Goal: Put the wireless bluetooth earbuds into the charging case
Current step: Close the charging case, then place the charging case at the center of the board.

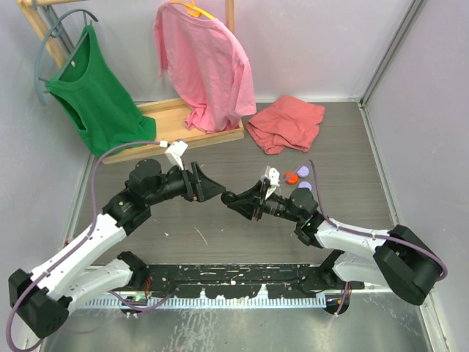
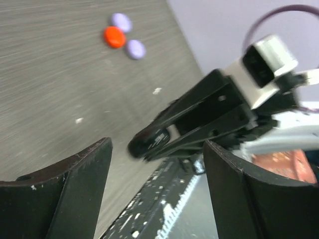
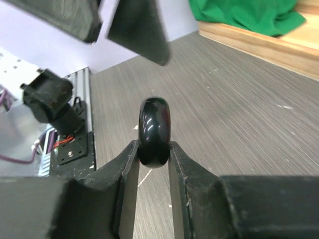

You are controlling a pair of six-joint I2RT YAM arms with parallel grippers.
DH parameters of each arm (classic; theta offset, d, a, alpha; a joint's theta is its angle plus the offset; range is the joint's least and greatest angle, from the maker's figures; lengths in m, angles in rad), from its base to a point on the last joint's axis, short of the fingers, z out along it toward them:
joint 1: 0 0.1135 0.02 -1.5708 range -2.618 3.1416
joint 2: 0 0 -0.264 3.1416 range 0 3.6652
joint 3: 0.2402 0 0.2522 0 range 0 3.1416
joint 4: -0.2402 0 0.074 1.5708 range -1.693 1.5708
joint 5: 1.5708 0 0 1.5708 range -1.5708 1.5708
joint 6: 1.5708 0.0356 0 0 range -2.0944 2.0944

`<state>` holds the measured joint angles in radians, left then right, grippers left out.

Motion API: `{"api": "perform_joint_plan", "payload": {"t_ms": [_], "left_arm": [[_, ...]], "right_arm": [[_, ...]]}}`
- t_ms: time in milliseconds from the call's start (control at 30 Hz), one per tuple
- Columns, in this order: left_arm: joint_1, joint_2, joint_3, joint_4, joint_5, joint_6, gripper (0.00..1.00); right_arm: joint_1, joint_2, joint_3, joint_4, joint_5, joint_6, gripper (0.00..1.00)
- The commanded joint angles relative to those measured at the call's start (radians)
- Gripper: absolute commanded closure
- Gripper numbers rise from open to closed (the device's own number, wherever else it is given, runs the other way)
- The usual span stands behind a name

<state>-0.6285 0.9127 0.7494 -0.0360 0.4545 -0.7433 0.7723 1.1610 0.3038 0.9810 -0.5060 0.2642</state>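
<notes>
The right gripper (image 3: 154,149) pinches a glossy black rounded charging case (image 3: 154,124) at frame centre. The left gripper (image 2: 157,149) faces it, jaws wide and empty. No earbuds are discernible. The left jaws have probably just let go of the case, and next draw away.

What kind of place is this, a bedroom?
Probably a robot test lab, not a bedroom. A black-and-white left robot arm and right robot arm are bolted at a grey wood-grain table, plain pale walls box it in, and a green top and pink T-shirt hang on a wooden rack.
</notes>
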Motion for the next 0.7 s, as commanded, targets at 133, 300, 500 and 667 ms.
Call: {"api": "perform_joint_plan", "payload": {"t_ms": [133,300,500,667], "left_arm": [[0.011,-0.139,0.135,-0.543,-0.567,0.247,0.16],[0.011,-0.202,0.185,-0.693,-0.739,0.336,0.05],[0.010,-0.277,0.210,-0.743,-0.899,0.463,0.02],[0.012,-0.327,0.159,-0.688,-0.953,0.505,0.02]], "right_arm": [[-0.107,-0.058,0.098,-0.421,0.176,0.099,0.99],[-0.209,-0.027,0.102,-0.550,0.210,0.149,0.98],[-0.342,0.079,0.114,-0.601,0.186,0.232,0.98],[-0.417,0.220,0.155,-0.591,0.192,0.283,0.98]]}}
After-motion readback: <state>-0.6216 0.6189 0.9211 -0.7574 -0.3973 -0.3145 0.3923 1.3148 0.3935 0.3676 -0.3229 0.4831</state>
